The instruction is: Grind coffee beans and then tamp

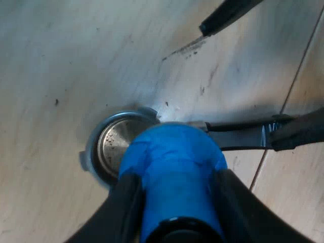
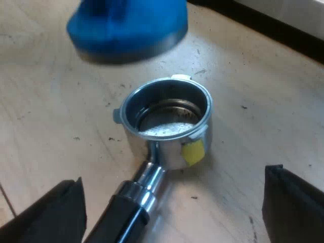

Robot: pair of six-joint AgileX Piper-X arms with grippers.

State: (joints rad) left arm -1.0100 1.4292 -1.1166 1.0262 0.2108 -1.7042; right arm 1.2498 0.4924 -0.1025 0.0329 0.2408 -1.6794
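Note:
My left gripper (image 1: pixel 177 207) is shut on the blue tamper (image 1: pixel 174 167), which hangs just above the metal holder's round basket (image 1: pixel 109 144) and partly covers it. The holder (image 2: pixel 167 129) lies on the wooden table, and the inside of its basket shows shiny metal. A yellow patch marks its wall by the neck. Its dark handle (image 2: pixel 121 217) runs back between the fingers of my right gripper (image 2: pixel 172 202), which stands wide open with both fingers apart from the handle. The tamper's (image 2: pixel 129 25) flat base hovers over the table just beyond the basket rim.
The wooden table (image 1: pixel 61 61) carries scattered dark coffee specks and a smear. A seam between boards (image 1: pixel 288 96) runs near the holder's handle. A dark strip with a pale surface behind it (image 2: pixel 273 30) borders the table beyond the basket.

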